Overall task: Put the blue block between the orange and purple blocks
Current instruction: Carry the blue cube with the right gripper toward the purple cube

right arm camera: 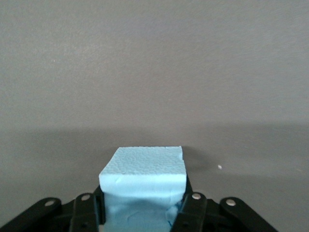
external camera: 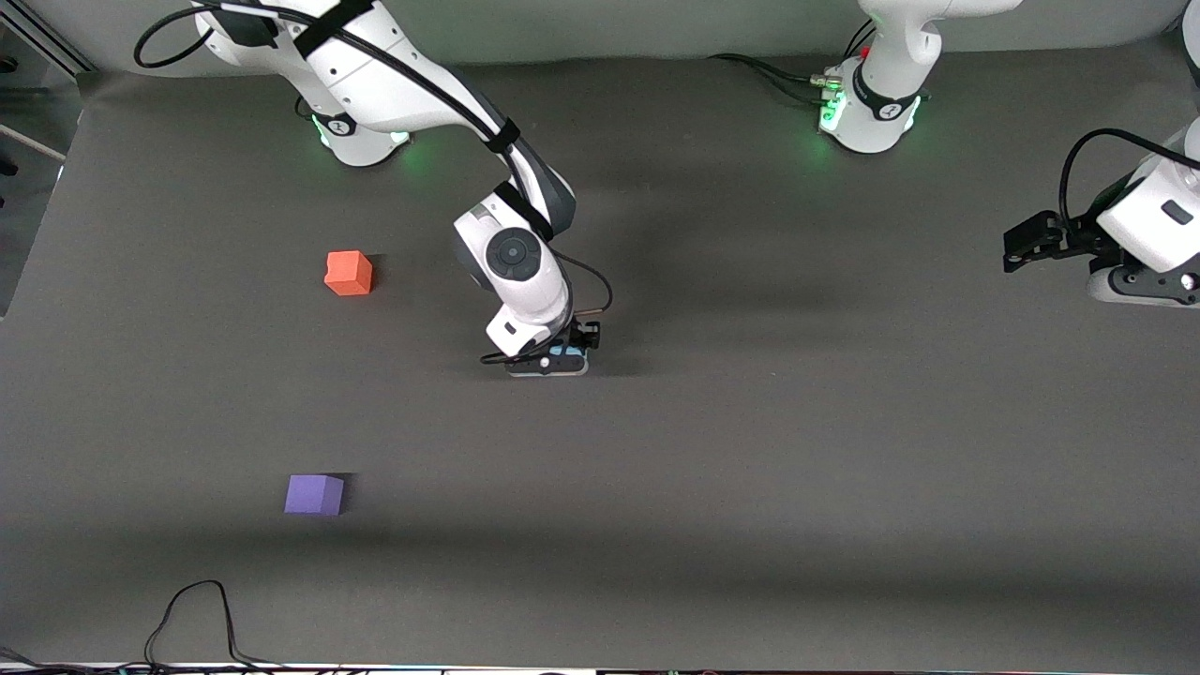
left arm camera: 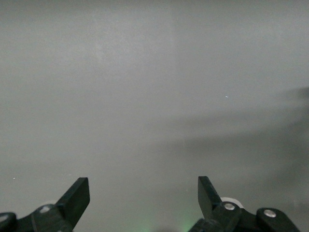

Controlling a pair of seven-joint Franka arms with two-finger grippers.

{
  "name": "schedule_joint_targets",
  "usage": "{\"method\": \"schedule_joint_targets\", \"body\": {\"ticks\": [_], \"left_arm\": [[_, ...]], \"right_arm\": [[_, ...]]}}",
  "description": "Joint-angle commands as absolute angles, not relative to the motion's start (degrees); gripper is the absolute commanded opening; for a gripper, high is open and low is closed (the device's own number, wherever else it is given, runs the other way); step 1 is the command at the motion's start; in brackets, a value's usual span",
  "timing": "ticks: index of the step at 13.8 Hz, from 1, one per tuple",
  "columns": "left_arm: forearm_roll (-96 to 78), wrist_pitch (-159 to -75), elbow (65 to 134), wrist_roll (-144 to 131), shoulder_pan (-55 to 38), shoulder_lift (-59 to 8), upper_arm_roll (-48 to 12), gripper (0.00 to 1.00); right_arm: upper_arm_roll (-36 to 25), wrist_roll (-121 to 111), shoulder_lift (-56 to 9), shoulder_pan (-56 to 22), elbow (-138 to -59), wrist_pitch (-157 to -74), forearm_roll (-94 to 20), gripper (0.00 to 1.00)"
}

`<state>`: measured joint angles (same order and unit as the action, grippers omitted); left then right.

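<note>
My right gripper [external camera: 565,354] is low at the table's middle, shut on the light blue block [right arm camera: 143,186], whose sides its fingers press. A sliver of the blue block [external camera: 565,352] shows under the hand in the front view. The orange block [external camera: 349,273] sits on the table toward the right arm's end. The purple block [external camera: 314,494] sits nearer the front camera than the orange one, with bare table between them. My left gripper [external camera: 1022,242] is open and empty, waiting at the left arm's end of the table; its fingers [left arm camera: 76,198] stand wide apart.
The grey table mat [external camera: 750,422] is flat. A black cable [external camera: 197,619] loops at the table's edge nearest the front camera. Both arm bases [external camera: 867,112] stand along the edge farthest from that camera.
</note>
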<state>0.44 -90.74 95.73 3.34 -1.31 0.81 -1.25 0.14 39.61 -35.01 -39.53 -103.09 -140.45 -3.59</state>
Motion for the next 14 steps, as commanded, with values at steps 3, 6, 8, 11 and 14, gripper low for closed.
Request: {"method": "schedule_joint_targets", "body": {"ticks": [3, 6, 8, 11, 14], "left_arm": [[0.53, -89.74, 95.45, 3.16, -1.67, 1.05, -0.7, 1.0], [0.53, -89.56, 95.45, 3.25, -1.67, 1.05, -0.7, 1.0], [0.53, -89.56, 95.45, 3.25, -1.67, 1.05, -0.7, 1.0], [0.61, -89.56, 95.36, 3.34, -1.58, 1.05, -0.7, 1.0], [1.05, -89.47, 95.1, 3.52, -1.84, 0.97, -0.79, 1.0]], "right_arm": [[0.18, 37.88, -23.23, -36.48, -100.29, -123.61, -3.6, 0.5], [-0.09, 34.9, -17.25, -34.47, -95.12, -113.94, -9.03, 0.5], [-0.09, 31.75, -15.3, -31.31, -88.63, -104.03, -10.63, 0.5], [-1.13, 24.37, -11.53, -27.61, -86.21, -95.28, -10.37, 0.5], [-11.04, 10.33, -5.82, -27.6, -93.66, -94.4, -10.28, 0.51]]}}
